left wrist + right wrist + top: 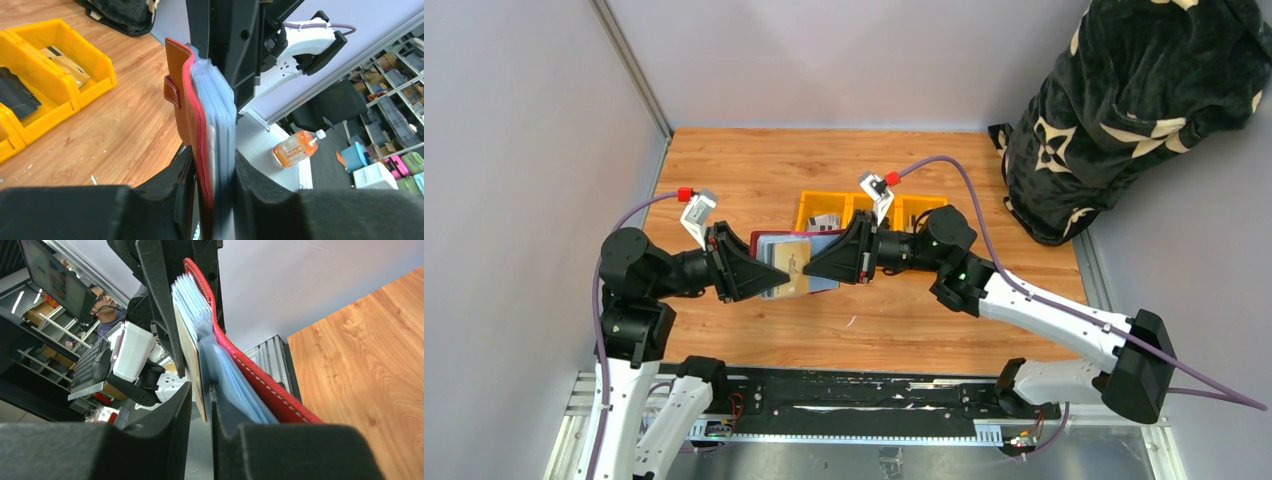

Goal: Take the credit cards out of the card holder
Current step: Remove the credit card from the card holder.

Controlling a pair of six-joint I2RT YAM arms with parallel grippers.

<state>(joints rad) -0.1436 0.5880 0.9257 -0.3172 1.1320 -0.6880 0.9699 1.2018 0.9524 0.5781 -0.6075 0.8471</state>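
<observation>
The dark red card holder hangs open above the table's middle, its pale blue sleeves fanned out. My left gripper is shut on its left edge, red cover and sleeves pinched together between the black fingers. From the right, my right gripper meets it, and the jaws stand closed on the edge of a tan credit card that sticks out of a sleeve. That card shows between both grippers from above. The red cover lies just outside the right finger.
A yellow three-part bin stands just behind the grippers, with a card and dark items in its compartments. A black patterned bag fills the back right corner. Grey walls close off the left and back.
</observation>
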